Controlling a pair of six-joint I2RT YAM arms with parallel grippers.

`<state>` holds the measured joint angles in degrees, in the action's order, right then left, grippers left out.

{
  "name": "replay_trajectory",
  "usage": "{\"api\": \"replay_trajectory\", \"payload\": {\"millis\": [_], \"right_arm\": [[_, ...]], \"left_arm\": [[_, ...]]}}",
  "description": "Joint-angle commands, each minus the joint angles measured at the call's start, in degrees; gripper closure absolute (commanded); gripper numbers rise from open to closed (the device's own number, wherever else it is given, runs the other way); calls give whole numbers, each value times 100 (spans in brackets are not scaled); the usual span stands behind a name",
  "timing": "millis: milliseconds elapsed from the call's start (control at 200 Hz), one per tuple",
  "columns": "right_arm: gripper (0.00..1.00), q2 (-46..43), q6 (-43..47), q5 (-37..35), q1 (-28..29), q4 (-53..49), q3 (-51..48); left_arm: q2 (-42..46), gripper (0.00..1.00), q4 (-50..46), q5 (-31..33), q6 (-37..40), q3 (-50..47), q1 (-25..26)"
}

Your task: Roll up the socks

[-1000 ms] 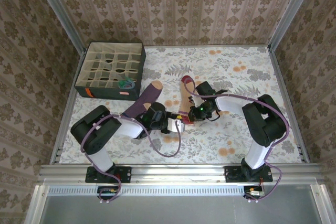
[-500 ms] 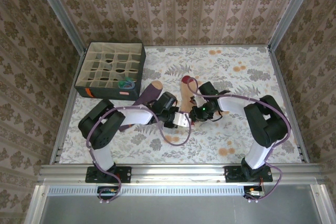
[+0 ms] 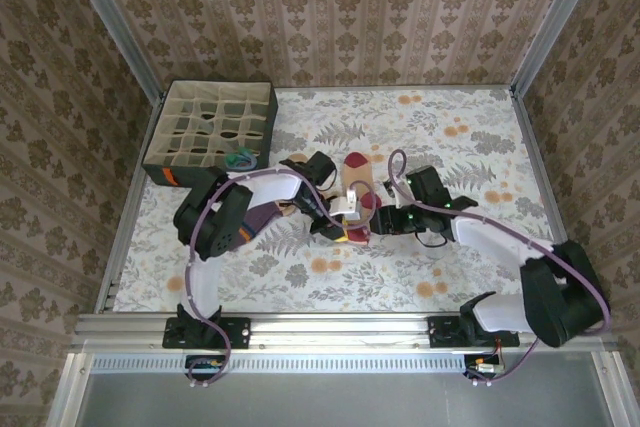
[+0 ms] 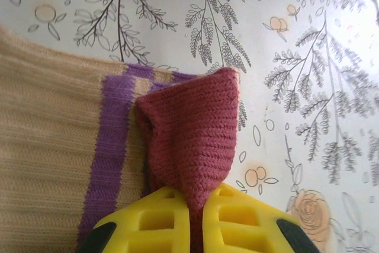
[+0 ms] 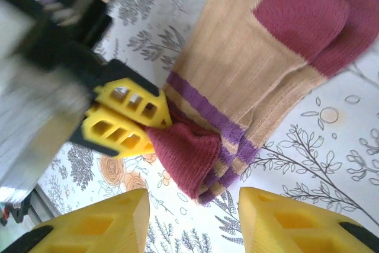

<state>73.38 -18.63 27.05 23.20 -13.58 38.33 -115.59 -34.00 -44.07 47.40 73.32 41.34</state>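
More than three socks are on my screens, and the peach pair [image 3: 352,185] is the one being worked. It lies near the middle of the bench [image 3: 450,137], running away from the arms, with its maroon toes at the far end.

From the left wrist I see its striped end: a purple stripe [image 4: 109,146] across the ribbed peach knit, then the maroon cuff [image 4: 192,128] pulled up into a peak. The left tool [image 4: 198,214] is clamped tight on that cuff, the knit pinched flat between its yellow fingers [image 4: 148,223]. The frame cuts those fingers off at the bottom edge, so I cannot see how much fabric lies inside.

From the right wrist the same grip shows side-on, and the maroon heel patch [image 5: 302,13] sits farther up the pair. The right tool [image 5: 194,205] hangs just short of the cuff with its jaws apart, touching nothing I can make out. The left tool's body beside it is a blur.

The purple sock [image 3: 260,220] lies left of the peach pair, mostly hidden under the left arm [image 3: 262,185], so only a strip of purple shows. The blue-grey sock [image 3: 240,159] is a small bundle in a near-row compartment at the right end of the dark fabric box [image 3: 205,177], which stands at the bench's far left corner. It is too small for me to tell its shape.
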Motion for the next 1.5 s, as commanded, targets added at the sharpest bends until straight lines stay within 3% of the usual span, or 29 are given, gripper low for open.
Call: {"api": "replay_trajectory", "payload": {"millis": [0, 80, 250, 485, 655, 1120, 1495], "right_arm": [[59, -628, 737, -532, 127, -47, -65], [58, -999, 1249, -492, 273, 350, -307], [53, -1248, 2543, -1233, 1113, 516, -412], [50, -937, 4175, -2531, 2217, 695, -571], [48, -426, 4684, -3284, 2699, 857, -615], [46, 1034, 5381, -3663, 2741, 1243, -149], [51, 1342, 5587, -3507, 2743, 1255, 83]], "left_arm": [[-188, 97, -883, -558, -480, 206, -101], [-273, 97, -911, -539, -644, 299, -150], [-461, 97, -973, -541, -808, 436, -179], [-629, 98, -1068, -672, -885, 601, -216], [-682, 98, -1196, -851, -913, 701, -279], [-746, 98, -1469, -1047, -792, 786, -385], [-737, 98, -1476, -1071, -842, 816, -386]]}}
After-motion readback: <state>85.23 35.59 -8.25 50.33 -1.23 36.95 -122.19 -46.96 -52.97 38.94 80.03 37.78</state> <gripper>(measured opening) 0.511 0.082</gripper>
